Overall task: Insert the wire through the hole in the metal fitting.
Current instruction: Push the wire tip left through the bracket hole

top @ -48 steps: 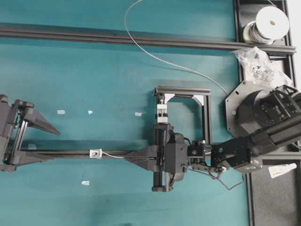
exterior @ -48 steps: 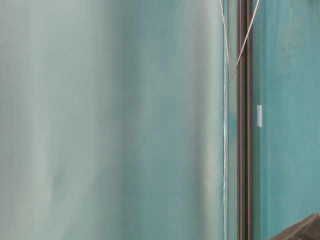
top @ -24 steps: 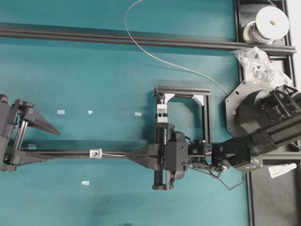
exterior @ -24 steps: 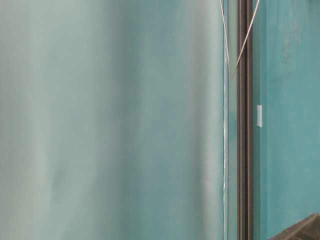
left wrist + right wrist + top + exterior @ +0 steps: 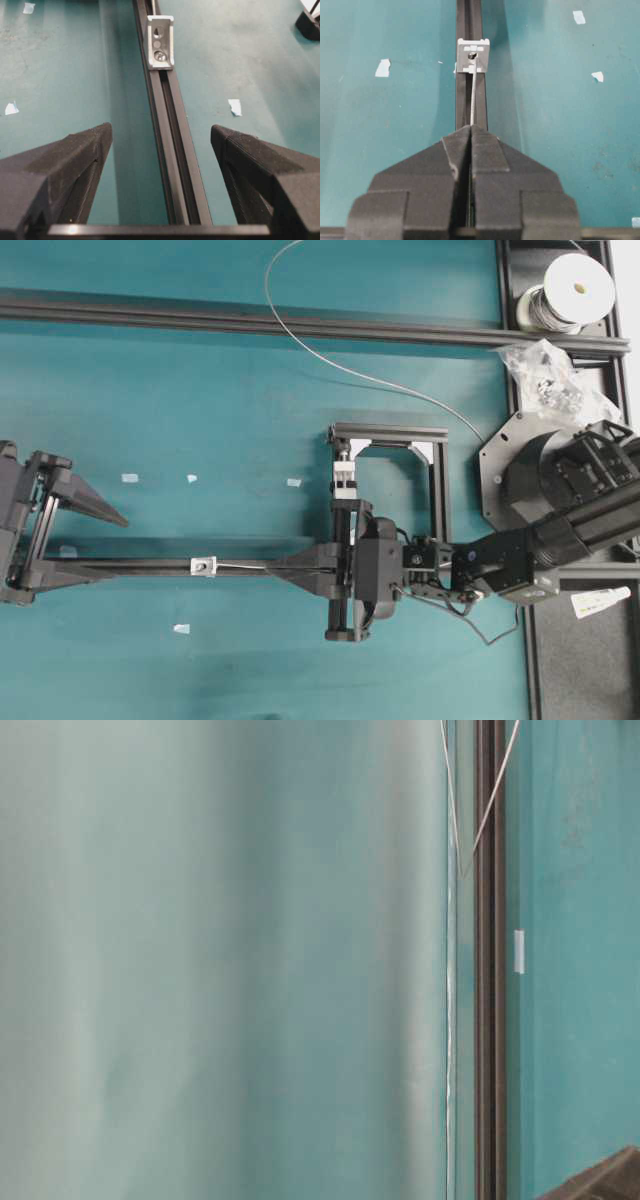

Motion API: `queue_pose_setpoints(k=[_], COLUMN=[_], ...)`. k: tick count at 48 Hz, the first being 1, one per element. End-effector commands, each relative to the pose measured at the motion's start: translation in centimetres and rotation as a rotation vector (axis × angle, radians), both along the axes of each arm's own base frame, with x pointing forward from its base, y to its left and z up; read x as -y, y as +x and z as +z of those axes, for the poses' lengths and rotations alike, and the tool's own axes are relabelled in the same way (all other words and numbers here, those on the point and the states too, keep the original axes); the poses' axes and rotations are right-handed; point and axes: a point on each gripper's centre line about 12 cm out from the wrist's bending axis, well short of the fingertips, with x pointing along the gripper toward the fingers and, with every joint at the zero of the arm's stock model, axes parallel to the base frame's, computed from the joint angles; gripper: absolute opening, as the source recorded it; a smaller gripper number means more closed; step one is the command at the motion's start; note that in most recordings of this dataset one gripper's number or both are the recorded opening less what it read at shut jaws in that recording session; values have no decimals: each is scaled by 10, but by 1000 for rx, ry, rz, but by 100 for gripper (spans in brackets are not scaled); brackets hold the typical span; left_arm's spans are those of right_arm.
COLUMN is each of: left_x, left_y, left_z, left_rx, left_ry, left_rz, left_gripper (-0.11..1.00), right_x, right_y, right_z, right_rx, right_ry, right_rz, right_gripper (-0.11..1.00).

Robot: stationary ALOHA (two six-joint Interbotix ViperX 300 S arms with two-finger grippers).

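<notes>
Right gripper (image 5: 471, 131), jaws clamped on the wire (image 5: 474, 95), tip at the hole (image 5: 473, 55) of the metal fitting (image 5: 473, 56): feed straight along rail (image 5: 468, 20), no sideways bend; left gripper (image 5: 160, 137) jaws wide, idle.

You cannot tell whether the thin silver-grey wire's (image 5: 474, 90) tip has entered the tiny dark hole (image 5: 473, 56) of the small silvery squarish metal fitting (image 5: 473, 55); the table-level view is mostly blur (a near surface fills it), and the black rail (image 5: 468, 30) runs off-frame

No readable text, label, brand, number or sign shows in any view.
</notes>
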Motion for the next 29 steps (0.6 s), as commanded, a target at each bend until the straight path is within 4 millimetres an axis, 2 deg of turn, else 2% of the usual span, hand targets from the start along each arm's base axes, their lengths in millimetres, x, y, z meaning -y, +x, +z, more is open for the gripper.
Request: queue_pose_setpoints(k=[1,29], left_x=[0,-1], left_y=[3,3], left_z=[6,6], left_rx=[22,23], left_ry=[-6,-4], left_rz=[3,4], left_gripper=[87,87], right_x=[-3,-6], right_y=[3,5], right_z=[7,8], right_rx=[29,22], right_ry=[10,13], right_rz=[3,15], right_gripper=[-1,-1])
